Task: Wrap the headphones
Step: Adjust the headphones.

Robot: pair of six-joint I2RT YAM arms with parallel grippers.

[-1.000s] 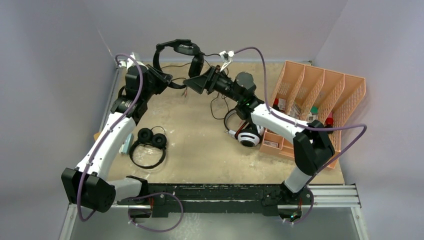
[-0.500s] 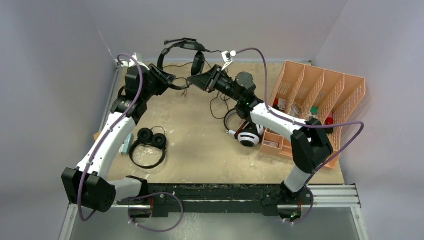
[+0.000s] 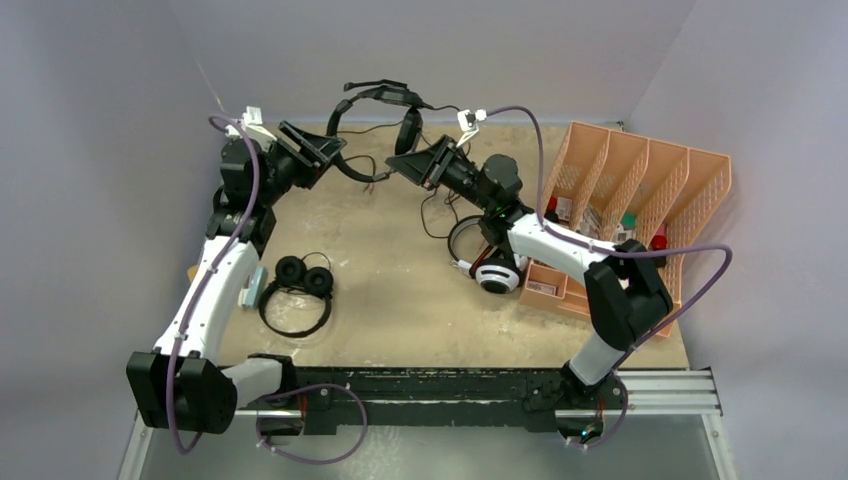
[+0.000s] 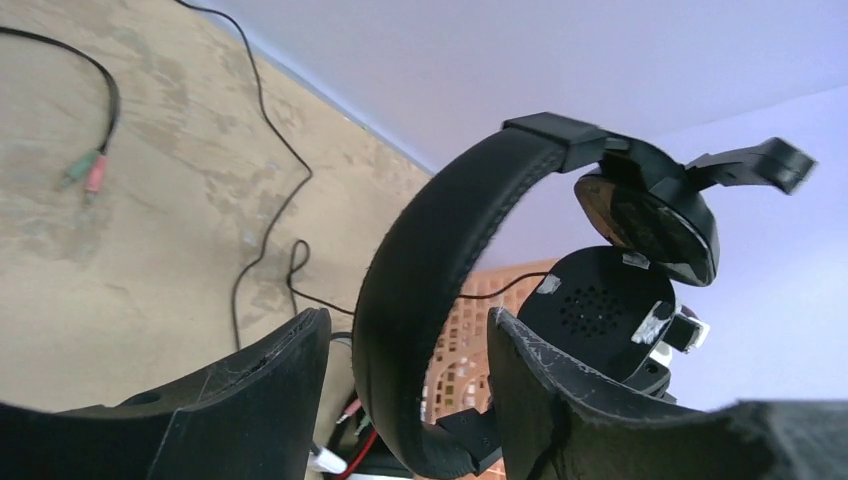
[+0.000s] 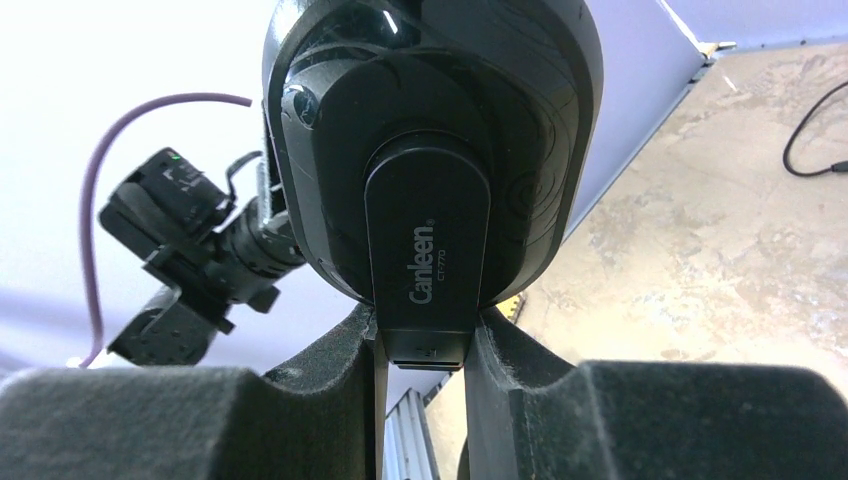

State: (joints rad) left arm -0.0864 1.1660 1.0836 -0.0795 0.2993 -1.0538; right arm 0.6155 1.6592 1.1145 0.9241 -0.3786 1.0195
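The larger black headphones (image 3: pixel 375 92) hang in the air above the table's far edge. My right gripper (image 3: pixel 408 162) is shut on the stem of one ear cup (image 5: pixel 430 130), both pads pressed against the labelled arm (image 5: pixel 425 260). My left gripper (image 3: pixel 325 155) is open around the padded headband (image 4: pixel 430 260), with a gap on each side. Their thin black cable (image 4: pixel 260 230) trails over the table, its green and pink plugs (image 4: pixel 85 170) lying flat. The small black round-padded pair (image 3: pixel 300 285) lies near left. The white-and-black pair (image 3: pixel 495 265) lies under my right forearm.
An orange file rack (image 3: pixel 640 190) with small items stands at the right. A pale flat object (image 3: pixel 250 290) lies beside the small pair. The side and back walls stand close behind the raised headphones.
My left gripper has opened and released the headband. My right gripper has shut on the ear cup stem and carried the headphones slightly to the right.
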